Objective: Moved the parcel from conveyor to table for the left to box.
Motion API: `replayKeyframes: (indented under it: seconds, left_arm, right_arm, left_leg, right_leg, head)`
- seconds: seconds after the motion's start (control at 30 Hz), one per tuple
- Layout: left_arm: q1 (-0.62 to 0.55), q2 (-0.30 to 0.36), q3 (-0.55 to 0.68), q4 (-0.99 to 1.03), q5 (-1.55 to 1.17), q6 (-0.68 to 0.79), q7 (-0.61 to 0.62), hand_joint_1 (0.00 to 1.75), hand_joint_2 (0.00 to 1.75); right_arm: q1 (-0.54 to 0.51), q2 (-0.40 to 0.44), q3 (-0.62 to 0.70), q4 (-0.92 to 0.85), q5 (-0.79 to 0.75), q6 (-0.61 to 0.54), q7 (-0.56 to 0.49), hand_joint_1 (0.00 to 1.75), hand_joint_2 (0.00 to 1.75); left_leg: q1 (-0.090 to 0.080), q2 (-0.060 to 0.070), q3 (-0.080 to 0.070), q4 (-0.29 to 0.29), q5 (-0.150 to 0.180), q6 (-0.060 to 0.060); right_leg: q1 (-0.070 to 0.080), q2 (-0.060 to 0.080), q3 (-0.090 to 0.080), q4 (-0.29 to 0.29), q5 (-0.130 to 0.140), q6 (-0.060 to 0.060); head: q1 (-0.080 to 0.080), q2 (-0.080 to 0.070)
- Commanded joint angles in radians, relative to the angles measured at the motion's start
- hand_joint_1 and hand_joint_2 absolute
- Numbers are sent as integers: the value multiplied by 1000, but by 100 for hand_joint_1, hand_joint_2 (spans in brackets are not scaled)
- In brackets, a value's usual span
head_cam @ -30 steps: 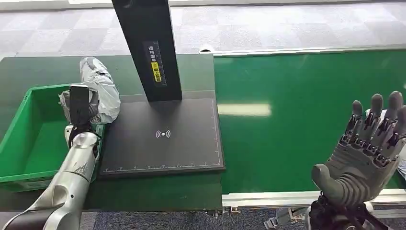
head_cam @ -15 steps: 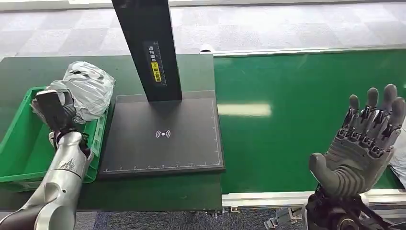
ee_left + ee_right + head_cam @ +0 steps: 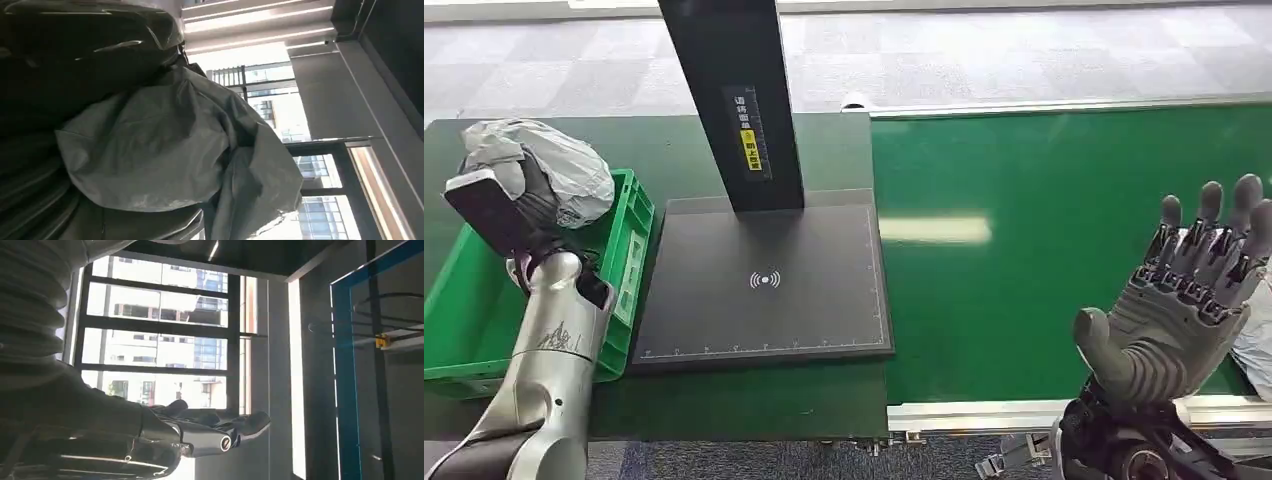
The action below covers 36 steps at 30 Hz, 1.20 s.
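The left hand [image 3: 524, 205] grips the grey parcel [image 3: 544, 165], holding it up over the far end of the green box [image 3: 629, 250] at the left of the worktop [image 3: 824, 150]. The parcel bulges out to the far side of the hand. Over the near right edge of the conveyor [image 3: 1064, 200], the right hand [image 3: 1189, 310] is raised, fingers spread wide, holding nothing.

Even, bright overhead light in the head view; a pale rectangular glare patch lies on the conveyor belt [image 3: 1064, 250] just right of the picture's centre. Both wrist views are backlit by bright windows [image 3: 155, 340], leaving near surfaces dark and soft.
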Motion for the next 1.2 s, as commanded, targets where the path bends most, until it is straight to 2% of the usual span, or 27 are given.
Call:
replayKeyframes:
  seconds: [0.03, 0.07, 0.1, 0.33, 0.37, 0.63, 0.67, 0.83, 0.9, 0.93, 0.97, 1.07, 1.13, 1.2]
  left_arm:
    - [22, -1, 13, -75, 81, -1, -12, 175, 175]
    - [1, 27, -35, -5, 64, -46, 24, 52, 175]
    - [-10, 35, -62, 25, 50, -59, 43, 0, 175]
    - [-1, 32, -85, 23, 125, -103, 27, 0, 175]
    - [-1, 34, -89, 13, 147, -102, 20, 0, 0]
    - [6, 34, -90, -23, 173, -93, 5, 0, 0]
    - [18, 32, -97, -53, 194, -78, -13, 0, 175]
    - [106, -3, -107, -319, 201, -3, -13, 0, 175]
    - [181, -93, -35, -616, 40, 7, -13, 0, 175]
    - [203, -112, -42, -699, 20, 7, -13, 0, 175]
    - [257, -159, -68, -932, -78, 7, -13, 0, 175]
    - [361, -216, -218, -1250, -239, 7, -13, 0, 175]
    - [409, -228, -319, -1330, -307, 7, -13, 0, 175]
    - [409, -228, -319, -1330, -307, 7, -13, 0, 175]
  right_arm:
    - [-14, -43, 21, 61, -7, -38, -11, 0, 175]
    - [-9, -47, 21, 60, -8, -42, -15, 0, 175]
    - [-9, -51, 22, 61, -8, -42, -15, 0, 175]
    - [-32, -65, 24, 117, -27, -44, -27, 0, 175]
    - [-30, -65, 23, 115, -27, -45, -30, 0, 175]
    - [-19, -70, 21, 111, -28, -49, -31, 0, 175]
    - [-16, -76, 24, 115, -31, -53, -32, 0, 175]
    - [13, -93, 28, 122, -40, -65, -45, 0, 175]
    - [30, -100, 32, 119, -44, -64, -49, 0, 175]
    - [34, -100, 31, 118, -44, -64, -50, 0, 175]
    - [44, -99, 29, 112, -44, -63, -50, 0, 175]
    - [56, -97, 27, 105, -44, -61, -49, 0, 175]
    - [70, -100, 26, 99, -44, -60, -49, 0, 175]
    - [70, -100, 26, 99, -44, -60, -49, 0, 175]
  left_leg:
    - [1, 1, 0, 0, 0, 0]
    - [1, 1, 0, -1, 0, 1]
    - [0, -1, 0, 0, 0, 1]
    - [1, -1, 0, 0, 0, 0]
    - [1, -1, 0, -1, 1, 1]
    - [1, -1, -1, 0, 0, 1]
    - [1, -2, 0, 0, 0, 1]
    - [1, -1, -1, 0, 0, 1]
    - [1, -1, -1, 0, 0, 1]
    - [1, -2, -2, 0, 0, 1]
    - [2, -3, -2, 1, -1, 1]
    - [2, -2, -4, 3, -2, 2]
    - [1, -2, -5, 2, -2, 1]
    - [1, -1, -3, 1, -3, 2]
  right_leg:
    - [1, 0, 0, -1, 0, 0]
    - [1, 0, 1, -2, 1, 0]
    - [1, -1, 1, -1, 0, 0]
    - [1, -1, 0, -1, 0, 0]
    - [1, -2, 1, -2, 1, 0]
    - [1, -1, 0, -1, 0, 0]
    - [1, -2, 1, -2, 0, 0]
    - [1, -2, 0, -1, 0, 0]
    - [2, -2, 0, -2, 0, 0]
    - [1, -2, 0, -1, 0, 0]
    - [2, -3, 0, -2, -1, 0]
    - [2, -3, -2, -1, -1, 1]
    - [1, -2, -2, -2, -1, 1]
    - [1, -2, -2, -2, -1, 1]
  head:
    - [0, 0]
    - [0, 0]
    - [0, 0]
    - [0, 0]
    - [0, 0]
    - [0, 0]
    - [0, 0]
    - [0, 0]
    - [0, 0]
    - [1, 0]
    - [0, 0]
    - [0, 0]
    - [0, 0]
    - [0, 0]
